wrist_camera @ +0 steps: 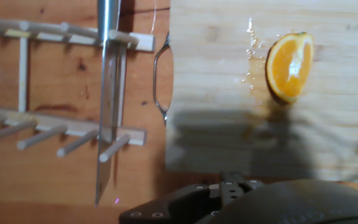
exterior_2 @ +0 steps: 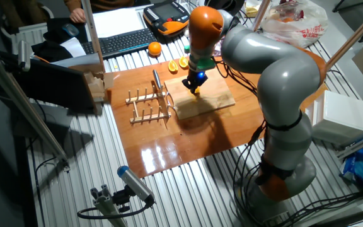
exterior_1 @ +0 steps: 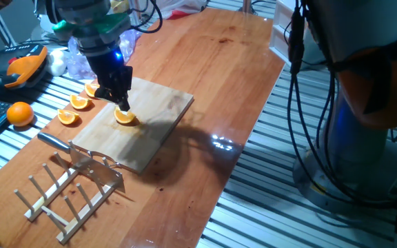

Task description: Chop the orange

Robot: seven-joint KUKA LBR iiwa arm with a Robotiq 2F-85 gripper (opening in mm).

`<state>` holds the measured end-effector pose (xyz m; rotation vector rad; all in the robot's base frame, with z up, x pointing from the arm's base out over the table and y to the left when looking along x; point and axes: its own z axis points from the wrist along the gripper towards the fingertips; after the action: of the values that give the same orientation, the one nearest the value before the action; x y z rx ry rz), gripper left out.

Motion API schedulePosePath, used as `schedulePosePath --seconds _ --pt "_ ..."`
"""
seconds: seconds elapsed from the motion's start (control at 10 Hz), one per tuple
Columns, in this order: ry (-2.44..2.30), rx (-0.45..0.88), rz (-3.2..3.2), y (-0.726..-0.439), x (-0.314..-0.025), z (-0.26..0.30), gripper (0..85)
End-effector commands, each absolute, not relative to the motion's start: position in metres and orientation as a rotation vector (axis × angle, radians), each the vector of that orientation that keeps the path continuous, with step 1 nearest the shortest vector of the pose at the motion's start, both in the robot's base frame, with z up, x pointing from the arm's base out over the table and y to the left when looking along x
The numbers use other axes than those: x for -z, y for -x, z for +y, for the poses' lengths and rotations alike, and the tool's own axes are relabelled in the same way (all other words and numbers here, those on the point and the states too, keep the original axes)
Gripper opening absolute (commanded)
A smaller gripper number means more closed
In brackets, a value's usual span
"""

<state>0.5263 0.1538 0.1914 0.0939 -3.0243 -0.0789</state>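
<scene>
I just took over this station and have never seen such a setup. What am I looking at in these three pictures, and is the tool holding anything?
The grey-and-orange machine is a single robot arm. Its tool is the dark two-finger end. Two pictures come from fixed cameras on different sides of the table; the third looks down from the hand itself. On the wooden board lies one orange wedge, just below the tool. Some more wedges and a whole orange sit off to the side. A knife rests across the wooden rack. I see nothing in the tool, but it is not clear whether its fingers are open or shut.
</scene>
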Motion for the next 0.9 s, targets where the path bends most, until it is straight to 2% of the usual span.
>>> schedulePosePath --seconds 0.0,0.2,0.4,0.5,0.7,0.8 --pt "-0.101 0.043 -3.069 -0.526 -0.191 0.154 0.0" --pt "-0.059 0.115 -3.067 -0.526 -0.191 0.154 0.0" --pt "-0.038 0.111 -3.062 -0.528 -0.192 0.158 0.0" --pt "-0.009 0.124 -3.054 -0.542 -0.194 0.187 0.0" --pt "-0.004 0.065 -3.049 -0.574 -0.193 0.231 0.0" --pt "-0.038 0.088 -3.035 -0.582 -0.189 0.233 17.0"
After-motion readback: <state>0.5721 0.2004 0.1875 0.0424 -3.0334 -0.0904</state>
